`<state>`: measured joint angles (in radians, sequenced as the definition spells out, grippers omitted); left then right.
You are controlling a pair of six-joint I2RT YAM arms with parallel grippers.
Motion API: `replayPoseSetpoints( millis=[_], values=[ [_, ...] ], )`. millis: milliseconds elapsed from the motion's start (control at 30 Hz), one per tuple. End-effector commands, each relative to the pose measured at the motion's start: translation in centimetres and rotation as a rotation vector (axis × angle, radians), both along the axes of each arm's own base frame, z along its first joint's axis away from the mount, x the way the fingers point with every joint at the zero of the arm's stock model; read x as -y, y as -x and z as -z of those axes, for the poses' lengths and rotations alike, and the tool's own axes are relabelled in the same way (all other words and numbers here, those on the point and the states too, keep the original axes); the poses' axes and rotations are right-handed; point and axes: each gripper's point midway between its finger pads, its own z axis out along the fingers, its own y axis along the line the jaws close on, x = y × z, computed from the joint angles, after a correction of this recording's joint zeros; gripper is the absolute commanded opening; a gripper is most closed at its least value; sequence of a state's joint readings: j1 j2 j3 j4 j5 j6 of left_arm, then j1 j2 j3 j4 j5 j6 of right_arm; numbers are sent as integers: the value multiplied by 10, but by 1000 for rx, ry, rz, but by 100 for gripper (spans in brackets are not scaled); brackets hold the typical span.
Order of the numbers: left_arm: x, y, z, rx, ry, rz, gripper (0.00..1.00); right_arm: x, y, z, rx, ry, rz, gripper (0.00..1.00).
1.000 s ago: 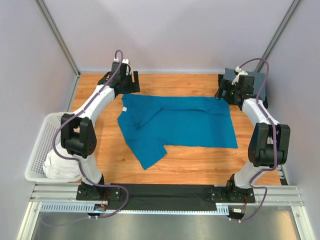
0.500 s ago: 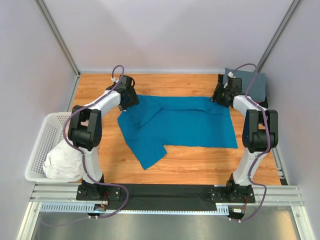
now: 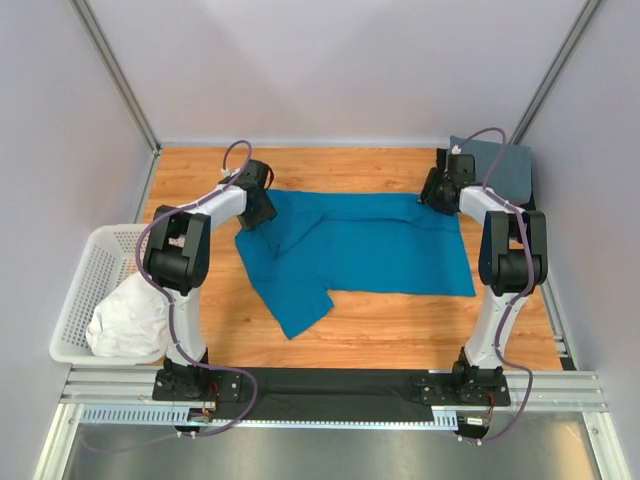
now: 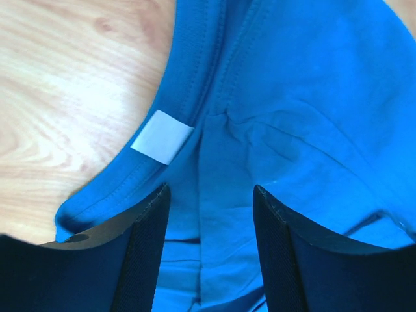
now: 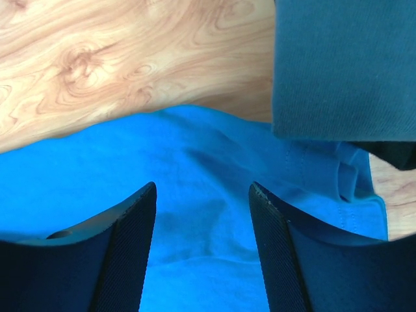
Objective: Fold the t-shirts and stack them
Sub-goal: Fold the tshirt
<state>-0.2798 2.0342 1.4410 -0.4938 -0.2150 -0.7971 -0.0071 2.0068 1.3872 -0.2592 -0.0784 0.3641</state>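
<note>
Dropping onto the teal-blue t-shirt (image 3: 370,250) spread across the bench (image 3: 350,165), both arms now sit at its far edge. Left tool (image 4: 208,195) at the collar (image 4: 195,84) and right tool (image 5: 203,188) by the hem (image 5: 361,205) stand part-open, narrowing, nothing pinched yet; a fold looks next.

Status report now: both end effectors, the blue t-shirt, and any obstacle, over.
Left end effector open over the collar of the teal-blue cotton t-shirt, spread out. Right end effector open over its far right corner. Folded slate-grey t-shirt close beside that corner.
</note>
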Motion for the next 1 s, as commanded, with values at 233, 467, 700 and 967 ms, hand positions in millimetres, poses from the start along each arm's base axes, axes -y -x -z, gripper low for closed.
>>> replayPoseSetpoints(
  millis=[233, 467, 700, 967],
  values=[
    [-42, 58, 15, -247, -216, -131, 61, -14, 11, -1, -22, -14, 15, 62],
    [-60, 69, 14, -269, -228, -106, 61, -16, 35, 6, -57, -6, 7, 64],
    [-77, 56, 11, -272, -207, -76, 52, -16, 42, 4, -72, 16, 5, 64],
    [-89, 45, 14, -276, -202, -33, 52, -19, 70, 13, -119, 19, 24, 64]
  ],
)
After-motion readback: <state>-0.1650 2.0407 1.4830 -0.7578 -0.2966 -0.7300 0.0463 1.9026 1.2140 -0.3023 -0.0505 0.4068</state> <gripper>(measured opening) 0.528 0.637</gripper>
